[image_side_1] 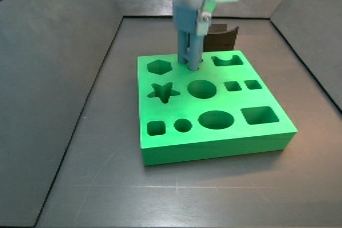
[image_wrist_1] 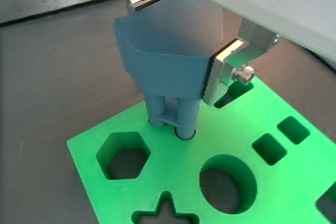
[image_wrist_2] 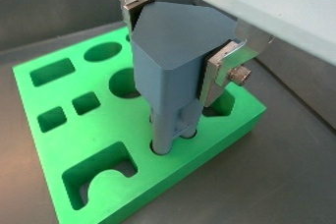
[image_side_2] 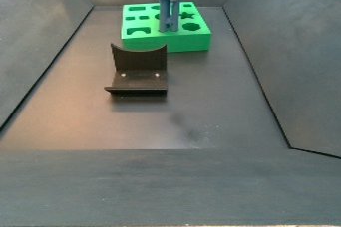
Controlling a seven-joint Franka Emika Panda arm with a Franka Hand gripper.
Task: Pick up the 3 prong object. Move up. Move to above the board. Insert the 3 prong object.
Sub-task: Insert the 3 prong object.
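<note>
Fingers (image_wrist_2: 225,69) of the gripper (image_wrist_1: 184,33) clamp the head of the 3 prong object (image_wrist_1: 168,61) from both sides, above the board (image_side_1: 261,140). Prong tips pass into the board's top face near one edge in both wrist views; they sit inside holes. Behind the board, the fixture (image_side_2: 138,70) is partly hidden in a side view.

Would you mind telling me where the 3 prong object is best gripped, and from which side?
Grip the blocky head of the 3 prong object, coming from above. It stands upright with its thin prongs pointing down at the board, so only the head offers broad flat faces. The gripper already holds it there, one finger on each side.
</note>
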